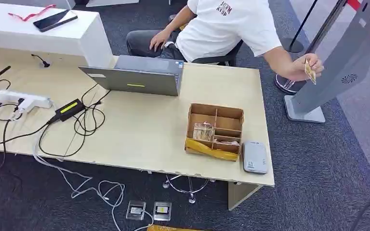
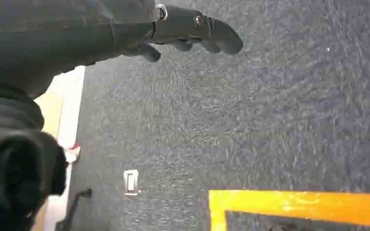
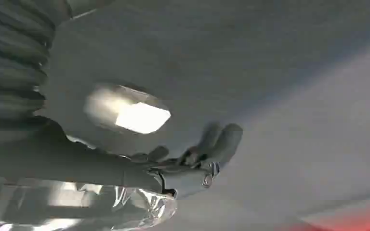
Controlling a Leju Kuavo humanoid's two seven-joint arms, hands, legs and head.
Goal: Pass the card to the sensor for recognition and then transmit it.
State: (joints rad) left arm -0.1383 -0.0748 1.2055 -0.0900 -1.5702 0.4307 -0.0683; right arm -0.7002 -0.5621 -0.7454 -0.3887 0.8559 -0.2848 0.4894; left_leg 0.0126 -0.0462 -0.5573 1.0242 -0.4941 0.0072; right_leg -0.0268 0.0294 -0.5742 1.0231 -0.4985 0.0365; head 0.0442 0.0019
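Note:
A seated person in a white shirt holds a yellow card [image 1: 310, 71] out past the desk's far right corner, close to a slanted grey kiosk stand [image 1: 339, 62]. A small grey card sensor [image 1: 255, 157] lies flat at the desk's front right corner. Beside it stands a cardboard box [image 1: 215, 131] with compartments, one holding a clear packet of cards [image 1: 203, 131]. My left hand [image 2: 188, 29] hangs over dark carpet, its fingers stretched out and holding nothing. My right hand [image 3: 197, 163] hangs over the carpeted floor, its fingers apart and empty.
A laptop [image 1: 137, 75] stands at the back of the wooden desk [image 1: 139, 139]. A power strip [image 1: 24, 100], an adapter and tangled cables cover the desk's left part. A phone [image 1: 54, 20] lies on a white counter. Yellow floor tape [image 2: 298, 204] and floor sockets [image 1: 148, 210] mark the carpet.

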